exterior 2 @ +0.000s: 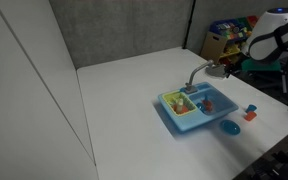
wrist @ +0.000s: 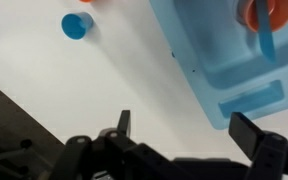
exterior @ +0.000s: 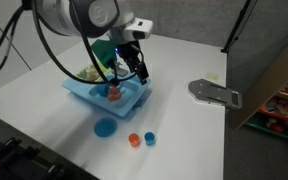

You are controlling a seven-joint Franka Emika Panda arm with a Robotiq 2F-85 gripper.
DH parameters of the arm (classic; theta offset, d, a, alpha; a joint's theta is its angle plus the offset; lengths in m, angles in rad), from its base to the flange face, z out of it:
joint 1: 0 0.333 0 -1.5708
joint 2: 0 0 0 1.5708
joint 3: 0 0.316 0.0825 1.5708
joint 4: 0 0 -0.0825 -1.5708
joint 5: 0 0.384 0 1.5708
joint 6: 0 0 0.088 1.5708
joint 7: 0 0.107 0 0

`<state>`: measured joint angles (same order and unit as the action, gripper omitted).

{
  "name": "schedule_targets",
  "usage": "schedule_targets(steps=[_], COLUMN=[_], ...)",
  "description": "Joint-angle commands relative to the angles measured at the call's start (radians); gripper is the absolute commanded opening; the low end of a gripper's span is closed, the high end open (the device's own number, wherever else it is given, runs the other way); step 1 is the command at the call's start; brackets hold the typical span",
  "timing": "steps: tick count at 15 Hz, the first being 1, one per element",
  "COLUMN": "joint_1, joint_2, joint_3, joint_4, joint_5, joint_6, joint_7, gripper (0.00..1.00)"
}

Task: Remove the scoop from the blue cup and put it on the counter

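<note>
Smooth white counter (exterior: pixel 189 135), boxy blue plastic sink (exterior: pixel 84 96)

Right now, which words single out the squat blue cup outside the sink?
On the white counter, find the light blue toy sink. Near it sit a round blue plate, then an orange cup. The squat blue cup stands just beyond the orange one.

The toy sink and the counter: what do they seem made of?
The toy sink looks like moulded plastic: smooth, uniform light blue, rounded edges. The counter seems matte white laminate or painted board; the pictures cannot settle which.
</note>
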<state>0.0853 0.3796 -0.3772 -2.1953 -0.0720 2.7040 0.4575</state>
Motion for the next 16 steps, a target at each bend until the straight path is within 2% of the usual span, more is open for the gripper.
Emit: schedule_targets(steps=[1, 10, 16], joint_1=[-0.02, -0.044, -0.055], joint_2=[-0.132, -0.339, -0.45], joint_3=[0.061, 0.214, 0.302], joint_4=[-0.043, -0.025, 0.011], joint_5=[-0.025, -0.054, -0.017], joint_6=[-0.112, -0.453, -0.649], joint_7=[-0.051, -0.057, -0.102], gripper=[1.0, 1.0, 1.0])
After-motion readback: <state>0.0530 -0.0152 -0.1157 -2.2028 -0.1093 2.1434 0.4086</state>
